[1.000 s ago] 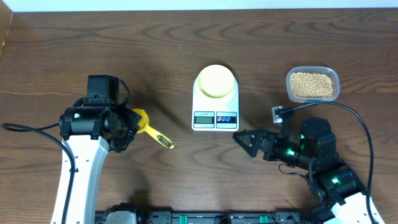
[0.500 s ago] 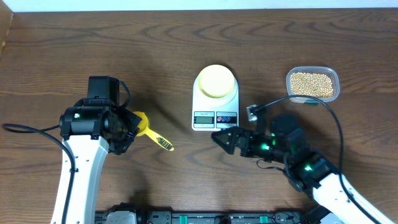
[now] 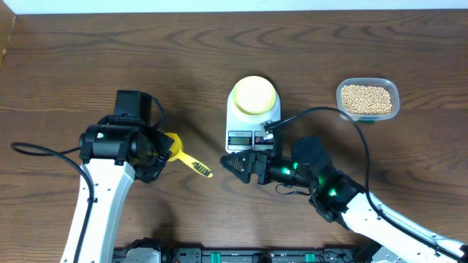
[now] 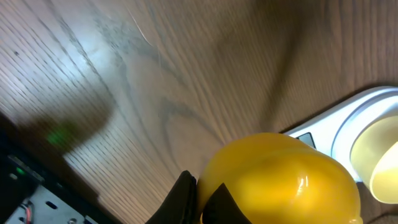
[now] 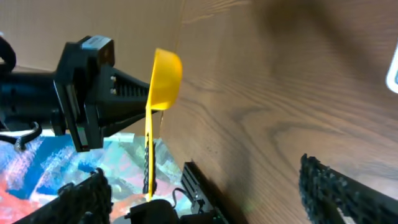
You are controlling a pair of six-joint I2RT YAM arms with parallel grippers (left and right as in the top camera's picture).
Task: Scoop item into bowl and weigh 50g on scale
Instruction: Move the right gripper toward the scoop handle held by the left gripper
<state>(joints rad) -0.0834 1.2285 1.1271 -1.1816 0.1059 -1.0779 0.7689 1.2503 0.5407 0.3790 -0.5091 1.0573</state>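
1. The table is dark brown wood with wavy darker lines running across it
2. The scale is white, and its little screen is grey
3. The bowl is a soft pale yellow
4. The beans are light tan, inside a see-through tub
5. The scoop is bright yellow, much stronger than the bowl
6. The left arm is white lower down and black on top, with a tiny green light
7. The right arm is mostly black with green lights, then white farther back
8. Its wire is black
9. Past the table edge sits a patch of blue, red and white blotches
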